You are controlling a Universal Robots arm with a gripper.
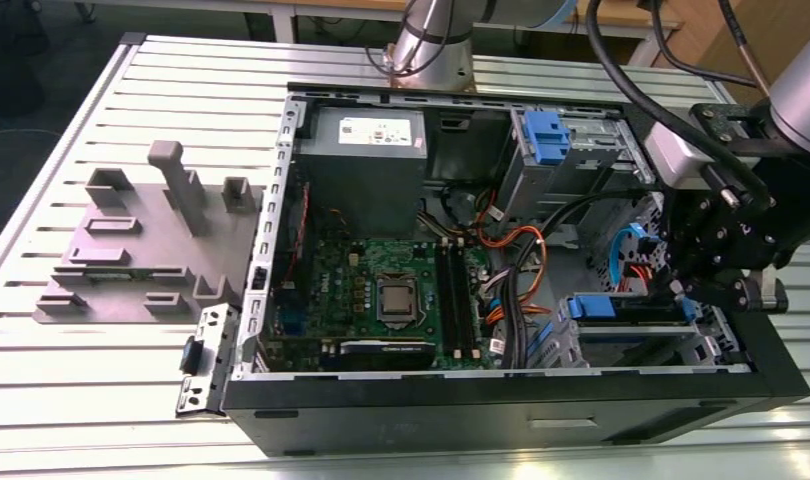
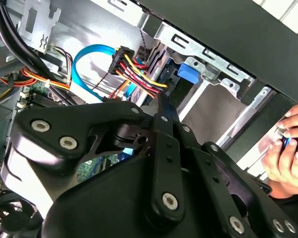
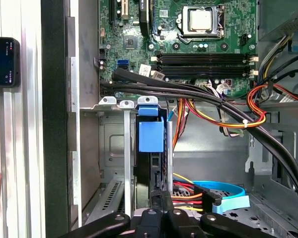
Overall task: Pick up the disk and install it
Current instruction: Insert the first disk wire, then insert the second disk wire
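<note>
An open desktop computer case [image 1: 512,400] lies on its side on a slatted metal tabletop [image 1: 58,380], filling the middle and the part toward the exterior view's right edge. A grey moulded fixture [image 1: 125,250] sits on the tabletop near the exterior view's left edge, just beside the case.

Inside the case are a green motherboard [image 1: 378,290], a grey power-supply box [image 1: 365,140] at the far side, and bundles of orange, yellow, red and black cables [image 1: 512,270]. A smaller blue bracket [image 1: 545,132] sits in the upper drive bay.

The disk [image 1: 599,306] stands in the lower drive cage, in the case corner nearest the tabletop's near edge on the exterior view's right. In both wrist views its blue carrier tab [image 3: 151,135] sticks out of the metal cage slot.

The black gripper [image 1: 685,288] reaches into that corner. In the second wrist view its jaws look drawn together, with nothing visible between them, and the tip [image 2: 160,101] is close to the disk carrier's other end, away from the big blue tab. Whether it touches cannot be told.

A person's hand [image 2: 288,148] rests just outside the case wall.
</note>
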